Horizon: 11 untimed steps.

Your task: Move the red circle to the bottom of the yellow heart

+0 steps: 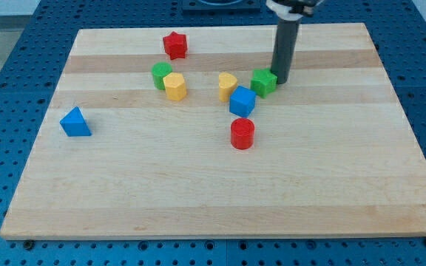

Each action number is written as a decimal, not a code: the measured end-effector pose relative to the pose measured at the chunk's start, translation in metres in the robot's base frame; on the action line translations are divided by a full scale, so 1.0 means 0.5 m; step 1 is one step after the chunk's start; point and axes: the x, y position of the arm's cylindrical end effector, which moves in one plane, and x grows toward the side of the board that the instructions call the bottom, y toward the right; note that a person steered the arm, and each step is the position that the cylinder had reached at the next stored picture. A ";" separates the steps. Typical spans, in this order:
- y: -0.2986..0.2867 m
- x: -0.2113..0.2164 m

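Observation:
The red circle (pixel 242 134) stands on the wooden board a little below centre. The yellow heart (pixel 227 86) lies above it and slightly to the left. A blue cube (pixel 242 101) sits between them, touching the heart's right side. My tip (pixel 280 79) is at the view's upper right of these blocks, right beside the right side of a green block (pixel 263 82). The tip is well apart from the red circle.
A red star (pixel 174 45) lies near the top edge. A green block (pixel 161 74) and a yellow block (pixel 174 86) touch each other left of centre. A blue triangle (pixel 75 123) sits at the left. The board's edge (pixel 220 236) runs along the bottom.

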 end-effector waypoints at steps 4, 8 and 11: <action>0.085 0.148; -0.106 0.293; -0.178 0.227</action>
